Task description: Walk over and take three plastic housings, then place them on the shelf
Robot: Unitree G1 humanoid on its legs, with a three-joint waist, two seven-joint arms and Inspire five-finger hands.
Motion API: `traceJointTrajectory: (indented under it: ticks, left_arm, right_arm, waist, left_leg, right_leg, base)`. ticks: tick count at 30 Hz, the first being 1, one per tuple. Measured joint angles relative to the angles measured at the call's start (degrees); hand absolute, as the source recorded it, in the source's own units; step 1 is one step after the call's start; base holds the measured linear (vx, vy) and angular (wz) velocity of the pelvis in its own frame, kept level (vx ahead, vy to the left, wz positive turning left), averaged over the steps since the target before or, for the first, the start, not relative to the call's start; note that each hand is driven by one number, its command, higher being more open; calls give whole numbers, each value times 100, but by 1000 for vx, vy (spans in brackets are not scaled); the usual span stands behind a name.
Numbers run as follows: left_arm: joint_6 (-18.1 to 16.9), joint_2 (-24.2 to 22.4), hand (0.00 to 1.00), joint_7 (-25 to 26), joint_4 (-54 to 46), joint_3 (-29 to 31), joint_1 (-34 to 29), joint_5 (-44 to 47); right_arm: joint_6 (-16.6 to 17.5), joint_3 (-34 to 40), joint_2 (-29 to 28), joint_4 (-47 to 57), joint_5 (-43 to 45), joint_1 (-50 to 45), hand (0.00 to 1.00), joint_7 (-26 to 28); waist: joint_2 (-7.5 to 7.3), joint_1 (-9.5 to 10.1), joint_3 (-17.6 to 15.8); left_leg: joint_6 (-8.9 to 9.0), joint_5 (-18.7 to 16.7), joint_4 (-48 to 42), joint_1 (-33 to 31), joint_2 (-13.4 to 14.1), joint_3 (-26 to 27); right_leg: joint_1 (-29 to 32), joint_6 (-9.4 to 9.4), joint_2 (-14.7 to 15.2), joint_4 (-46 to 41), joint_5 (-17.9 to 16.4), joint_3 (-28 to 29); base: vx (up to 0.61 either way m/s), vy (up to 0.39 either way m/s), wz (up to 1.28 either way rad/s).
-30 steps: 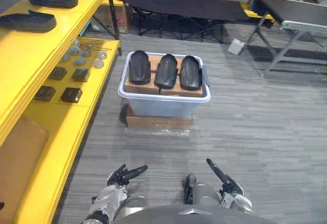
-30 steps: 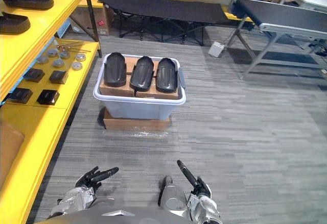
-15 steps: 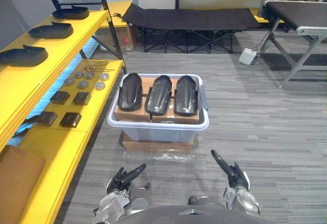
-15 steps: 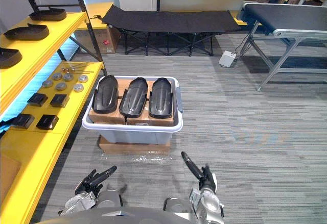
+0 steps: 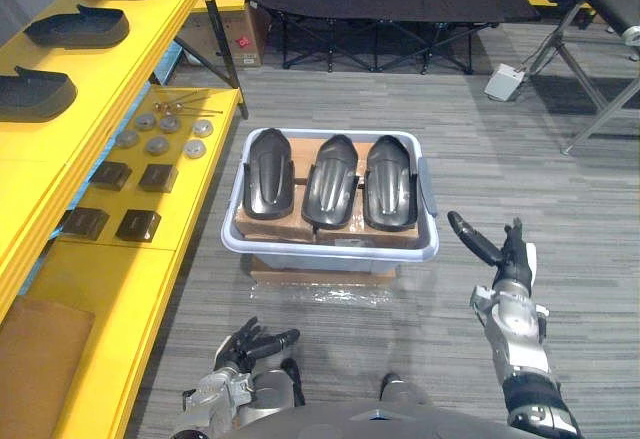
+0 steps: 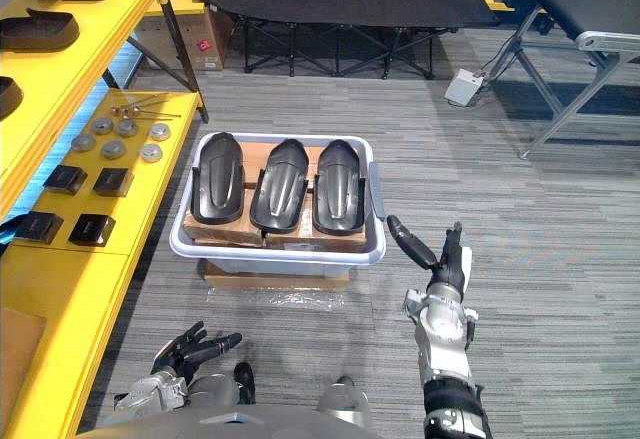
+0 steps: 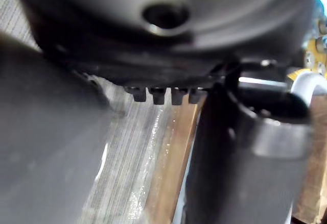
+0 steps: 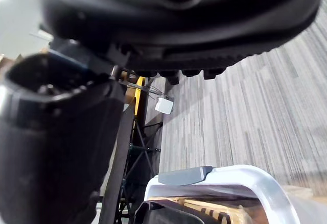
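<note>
Fingers spread on right hand [image 5: 508, 271] near tub [image 5: 330, 255] rim; left hand [image 5: 245, 344] likewise.

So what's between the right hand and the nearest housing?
The bin's grey handle and white rim lie between right hand and housing, left eye view.

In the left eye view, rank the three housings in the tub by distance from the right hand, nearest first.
1. Right housing, on the tub's side toward the right hand.
2. Middle housing, centre of the tub.
3. Left housing, on the shelf side.
</note>
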State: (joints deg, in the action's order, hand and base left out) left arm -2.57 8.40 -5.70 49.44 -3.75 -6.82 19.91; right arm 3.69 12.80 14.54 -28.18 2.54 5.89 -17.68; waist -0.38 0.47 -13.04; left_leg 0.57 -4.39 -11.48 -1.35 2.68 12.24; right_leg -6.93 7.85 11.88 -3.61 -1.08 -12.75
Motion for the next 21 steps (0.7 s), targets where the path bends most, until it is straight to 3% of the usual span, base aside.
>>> traceJointTrajectory:
  ticks: [3,5,8,11,17,21]
  left_arm:
    - [-61,2,100,-102,-108,5,17,21]
    - [-108,-4,100,-267,-181,6,168,40]
    - [-144,35,100,-362,-294,17,380,98]
    - [-258,125,100,-406,-422,13,437,257]
    - [-300,190,100,-356,-378,-54,489,542]
    - [-369,175,100,-355,-293,-105,571,715]
  right_arm:
    - [-358,9,353,-357,2,698,100,-299]
    - [-689,10,753,-832,32,1385,100,-367]
    - [-935,-10,1082,-1333,132,2148,100,-347]
    - [-1113,-252,1432,-1778,318,2766,100,-329]
    - [-1333,-457,1976,-2252,369,3550,100,-114]
    - [-1476,-658,1980,-2632,441,3872,100,-6]
  waist:
    - [110,35,-160]
    - [290,144,-524]
    - [390,266,-965]
    - [399,424,-1213]
    - [470,609,-1396]
    - [478,684,-1405]
  left_leg:
    - [-57,-147,-500,-554,28,-263]
    - [-42,-413,-1014,-1033,104,-506]
    - [-65,-407,-1313,-1476,115,-668]
    - [-102,-396,-1547,-1825,118,-745]
    - [-255,-489,-1976,-2261,70,-802]
    - [-279,-472,-1983,-2398,2,-847]
  right_leg:
    - [218,19,-9,-37,11,-188]
    - [368,24,-105,-100,7,-304]
    - [710,18,-103,-370,-23,-427]
    - [1008,13,-91,-597,-32,-434]
    - [1471,47,58,-1251,-245,-436]
    - [1608,65,118,-1343,-284,-470]
  base:
    - [-122,34,34]
    - [-196,54,31]
    - [-245,80,25]
    - [-130,60,11]
    - [-51,63,8]
    - [-28,24,9]
